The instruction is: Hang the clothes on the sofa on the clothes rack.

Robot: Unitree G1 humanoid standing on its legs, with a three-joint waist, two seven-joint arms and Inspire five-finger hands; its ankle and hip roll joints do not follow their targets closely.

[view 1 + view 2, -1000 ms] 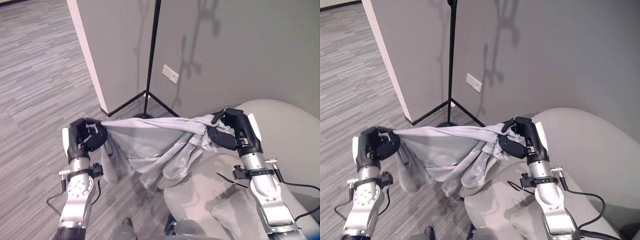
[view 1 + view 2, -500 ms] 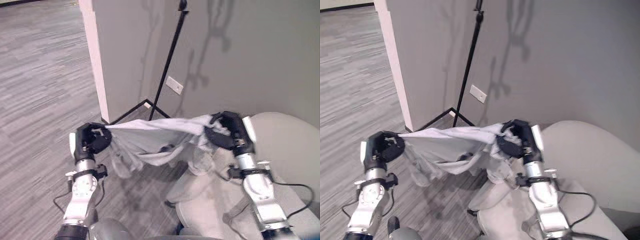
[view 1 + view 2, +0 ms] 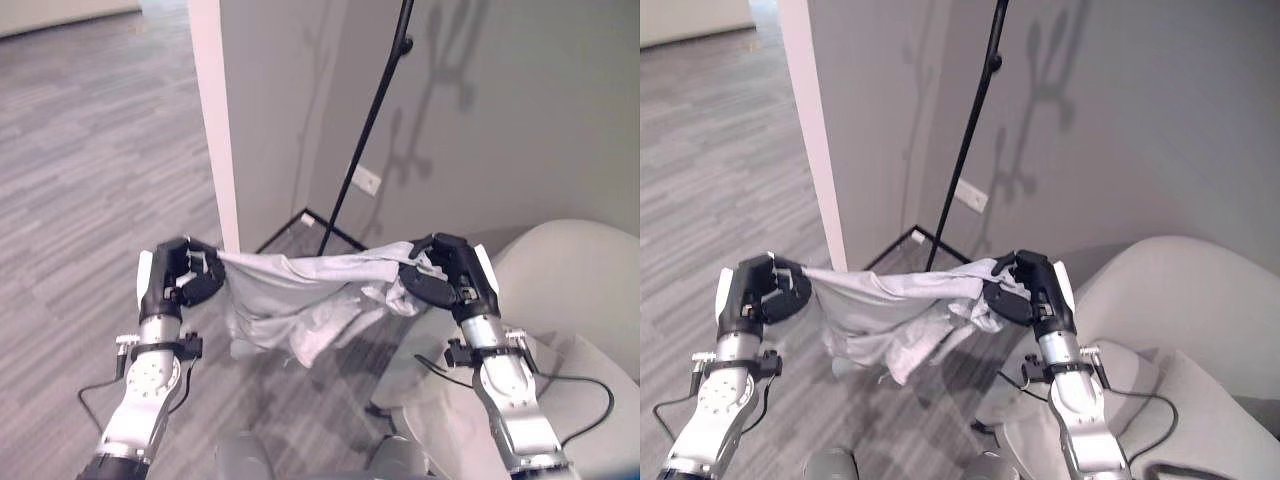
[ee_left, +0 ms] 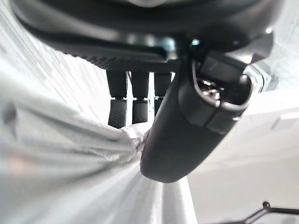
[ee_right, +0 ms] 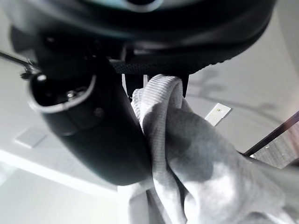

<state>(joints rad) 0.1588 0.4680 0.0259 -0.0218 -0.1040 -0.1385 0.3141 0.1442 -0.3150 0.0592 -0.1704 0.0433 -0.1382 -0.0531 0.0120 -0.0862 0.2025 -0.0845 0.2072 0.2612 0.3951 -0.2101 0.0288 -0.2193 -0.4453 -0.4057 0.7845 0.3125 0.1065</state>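
Both hands now hold the grey garment [image 3: 300, 300] off the sofa [image 3: 575, 300], as they did a second ago; the view has shifted, so more of the black clothes rack [image 3: 370, 130] pole shows.

Left eye view: left hand [image 3: 175, 278] grips one end of the garment, right hand [image 3: 445, 278] grips the other, cloth stretched between them and sagging in the middle above the grey floor [image 3: 90, 150]. Rack pole rises behind the cloth, against the grey wall [image 3: 520, 110]. Sofa sits at the right, below and behind the right arm.

Right eye view: same scene; left hand [image 3: 760, 292] and right hand [image 3: 1025, 290] both clamped on cloth, garment [image 3: 900, 320] hanging between, apart from the sofa [image 3: 1180, 300].

Left wrist view: thumb and fingers [image 4: 133, 100] pinch a bunched fold of the garment [image 4: 56, 154].

Right wrist view: thumb presses a ribbed edge of the garment [image 5: 187, 154] against the fingers; a wall socket [image 5: 218, 113] shows beyond.
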